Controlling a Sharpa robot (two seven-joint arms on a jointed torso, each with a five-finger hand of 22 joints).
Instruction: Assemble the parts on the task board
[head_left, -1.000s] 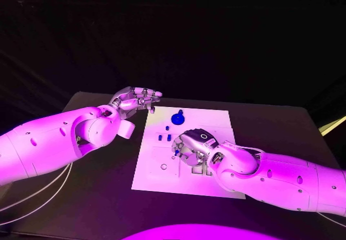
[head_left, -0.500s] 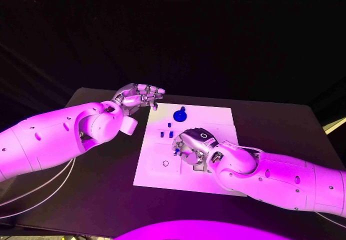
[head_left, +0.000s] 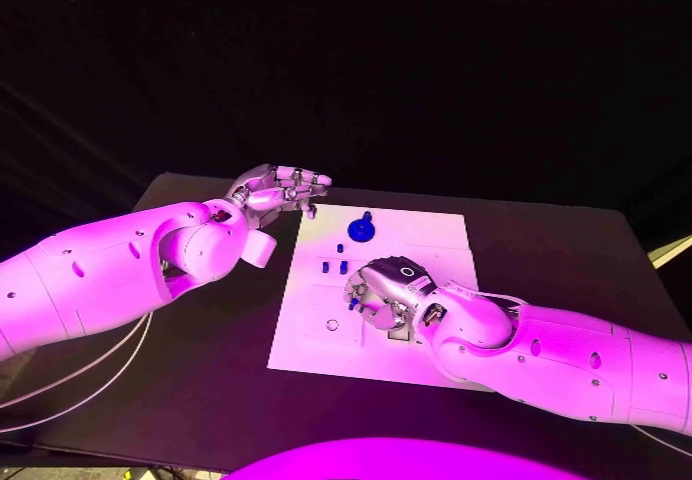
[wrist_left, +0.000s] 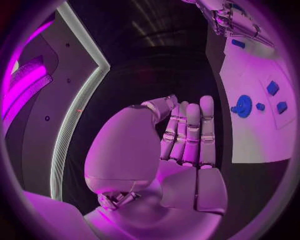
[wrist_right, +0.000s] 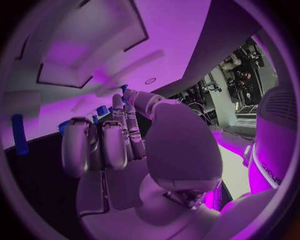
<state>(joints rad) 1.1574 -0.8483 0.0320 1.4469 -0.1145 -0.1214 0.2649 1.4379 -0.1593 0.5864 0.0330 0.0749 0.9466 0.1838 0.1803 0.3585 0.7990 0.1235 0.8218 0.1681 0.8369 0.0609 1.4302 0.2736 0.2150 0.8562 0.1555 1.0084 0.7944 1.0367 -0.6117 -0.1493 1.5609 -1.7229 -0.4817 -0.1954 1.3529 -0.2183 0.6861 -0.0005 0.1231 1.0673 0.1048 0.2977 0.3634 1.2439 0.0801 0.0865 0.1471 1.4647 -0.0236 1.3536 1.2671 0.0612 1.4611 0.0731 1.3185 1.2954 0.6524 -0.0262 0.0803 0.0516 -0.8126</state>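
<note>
The white task board lies in the middle of the black table. A round blue part sits near its far edge, with three small blue parts just nearer. My right hand is low over the board's middle with its fingers curled down. A blue bit shows at its fingertips, and I cannot tell whether it is held. My left hand hovers at the board's far left corner, fingers curled in on nothing. The left wrist view shows that hand beside the round blue part.
Bare black table surrounds the board on every side. Rectangular recesses in the board show in the right wrist view. White cables hang under my left arm at the table's left.
The head camera has shifted a little. Both hands keep their places against the board.
</note>
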